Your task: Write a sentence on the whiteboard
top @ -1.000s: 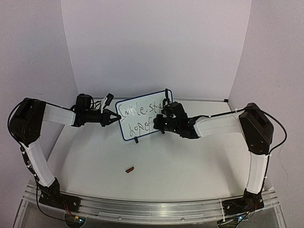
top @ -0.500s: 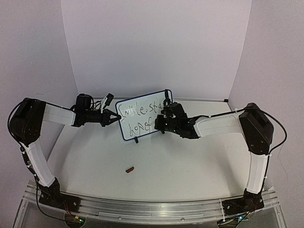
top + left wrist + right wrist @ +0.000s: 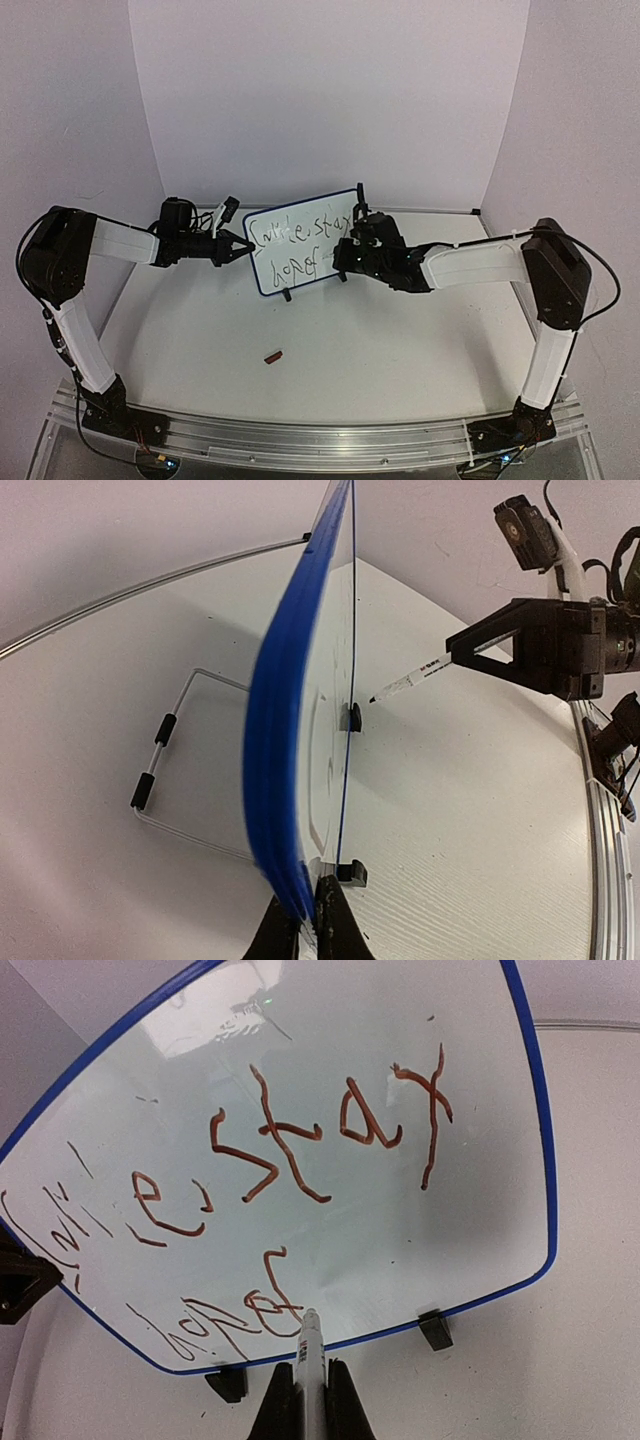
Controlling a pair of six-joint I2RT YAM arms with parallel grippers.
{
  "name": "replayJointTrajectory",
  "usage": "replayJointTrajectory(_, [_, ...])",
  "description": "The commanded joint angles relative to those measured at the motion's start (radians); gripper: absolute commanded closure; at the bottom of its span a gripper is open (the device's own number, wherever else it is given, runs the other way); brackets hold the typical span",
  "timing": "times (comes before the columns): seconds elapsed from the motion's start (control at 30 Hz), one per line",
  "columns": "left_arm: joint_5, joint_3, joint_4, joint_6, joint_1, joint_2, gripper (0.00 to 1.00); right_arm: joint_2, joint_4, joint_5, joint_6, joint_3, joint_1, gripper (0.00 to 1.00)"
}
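Note:
The whiteboard [image 3: 340, 206] stands upright at mid-table on two black feet. The sentence [image 3: 296, 233] runs over it in two scrawled lines, also seen in the right wrist view [image 3: 290, 1155]. My left gripper [image 3: 243, 248] is shut on the board's left edge; in the left wrist view its jaws [image 3: 305, 928] pinch the blue frame [image 3: 285, 740]. My right gripper [image 3: 347, 258] is shut on a white marker [image 3: 310, 1350]. The marker's tip sits at the end of the lower line, at or just off the board surface [image 3: 372, 697].
A small dark red marker cap [image 3: 272, 354] lies on the table nearer the front. A wire stand [image 3: 160, 770] with black sleeves props the board from behind. White backdrop walls close the back and sides. A metal rail [image 3: 320, 440] runs along the near edge.
My right arm has shifted a little to the right, uncovering the end of the upper line. The left arm and the board have not moved.

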Motion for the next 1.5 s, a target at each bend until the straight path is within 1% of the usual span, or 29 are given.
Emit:
replayJointTrajectory(0.0, [-0.098, -0.011, -0.055, 0.065, 0.000, -0.002, 1.00, -0.006, 0.017, 0.018, -0.015, 0.027, 0.001, 1.00])
replayJointTrajectory(0.43, [-0.097, -0.011, -0.055, 0.065, 0.001, -0.002, 1.00, 0.059, 0.012, -0.004, -0.018, 0.091, -0.002, 1.00])
replayJointTrajectory(1.07, [-0.098, -0.012, -0.055, 0.065, 0.001, -0.003, 1.00, 0.105, -0.041, 0.001, 0.004, 0.096, -0.007, 1.00])
replayJointTrajectory(1.47, [-0.098, -0.011, -0.054, 0.065, 0.001, -0.002, 1.00, 0.085, -0.058, 0.038, -0.004, 0.094, -0.007, 1.00])
